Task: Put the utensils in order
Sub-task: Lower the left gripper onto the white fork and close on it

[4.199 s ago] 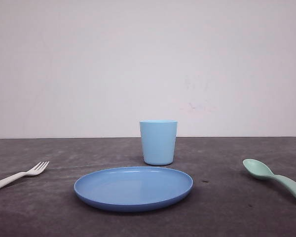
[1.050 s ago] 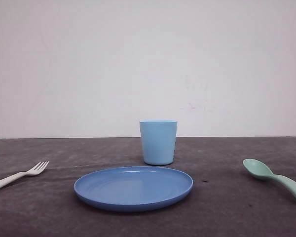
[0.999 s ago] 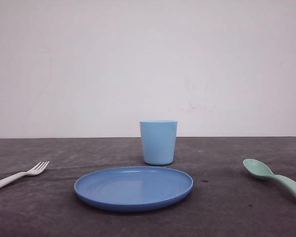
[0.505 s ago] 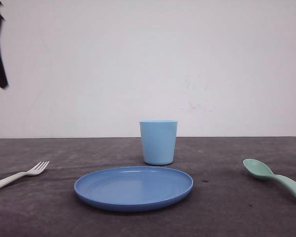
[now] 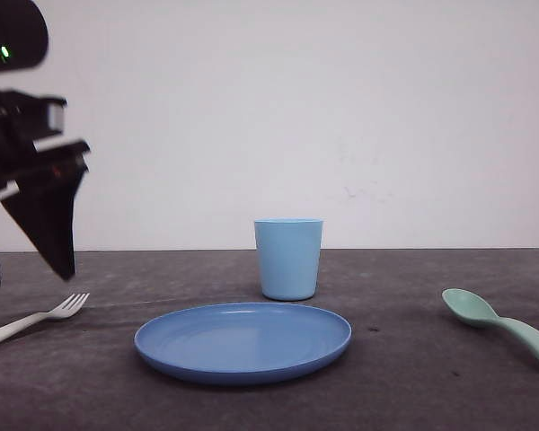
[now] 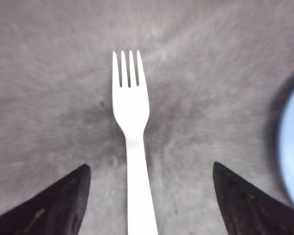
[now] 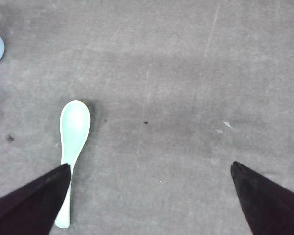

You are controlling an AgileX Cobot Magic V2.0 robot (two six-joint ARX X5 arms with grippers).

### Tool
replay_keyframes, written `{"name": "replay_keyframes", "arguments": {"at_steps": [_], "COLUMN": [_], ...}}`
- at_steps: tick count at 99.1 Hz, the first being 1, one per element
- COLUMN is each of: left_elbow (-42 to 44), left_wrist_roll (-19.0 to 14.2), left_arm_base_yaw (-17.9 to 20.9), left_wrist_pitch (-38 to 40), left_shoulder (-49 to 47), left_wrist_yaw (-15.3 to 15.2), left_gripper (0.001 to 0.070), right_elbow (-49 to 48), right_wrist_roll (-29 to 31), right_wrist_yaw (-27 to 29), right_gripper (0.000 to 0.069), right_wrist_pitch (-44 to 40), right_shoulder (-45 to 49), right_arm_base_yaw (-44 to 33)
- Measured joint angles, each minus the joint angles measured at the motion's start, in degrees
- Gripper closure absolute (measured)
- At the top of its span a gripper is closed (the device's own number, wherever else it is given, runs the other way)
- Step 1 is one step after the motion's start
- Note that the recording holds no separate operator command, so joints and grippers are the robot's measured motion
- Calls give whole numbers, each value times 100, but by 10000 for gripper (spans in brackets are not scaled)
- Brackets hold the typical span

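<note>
Where the dark grey counter [image 5: 413, 377] meets the plain white wall [image 5: 341, 117], a straight horizon line runs across the front view, and the counter's surface looks matte, mottled and lightly scuffed, with a few small dark specks. At its middle lies a blue round plate [image 5: 242, 339], and just behind that stands a light blue cup [image 5: 288, 259], upright. The white fork [image 5: 36, 319] lies flat at the far left with its tines pointing toward the plate, well apart from it. The mint-green spoon [image 5: 499, 325] lies at the far right, bowl toward the middle.

Above the fork hangs the left end effector [image 5: 22, 242], dark and held clear of the counter. From the left wrist view its fingers [image 6: 54, 205] are spread wide on either side of the fork's handle, touching nothing, and the plate's rim shows at the edge. In the right wrist view the right end effector [image 7: 149, 203] is likewise spread wide over bare counter, with the spoon lying beside one fingertip.
</note>
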Motion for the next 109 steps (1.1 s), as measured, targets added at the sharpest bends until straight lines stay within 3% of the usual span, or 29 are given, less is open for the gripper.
{"name": "replay_keyframes", "arguments": {"at_steps": [14,55,62,74,83,98,109], "left_elbow": [0,24,33,33,33,33,33], "left_wrist_roll": [-22,-44,-44,-44,-46,-61,-61], "left_arm_base_yaw": [-11,-96,-114,-197,-269,-350,-361], "left_wrist_pitch": [203,385,407,431,437,455,468], "left_shoulder": [319,721,739,767,769,769,769], "left_wrist_yaw": [-247,-415,-466,-704,-726,-734,-737], "left_gripper": [235,255,309,475,561,659,669], "right_elbow": [0,0,0,0,0,0,0], "right_wrist_roll": [0,0,0,0,0,0,0], "right_wrist_yaw": [-2,0,-2,-2,0,0,-2], "right_gripper": [31,31,31,31,31,31,31], "right_wrist_pitch": [0,2,2,-2,0,-2,-2], "right_shoulder": [0,0,0,0,0,0,0], "right_arm_base_yaw": [0,0,0,0,0,0,0]}}
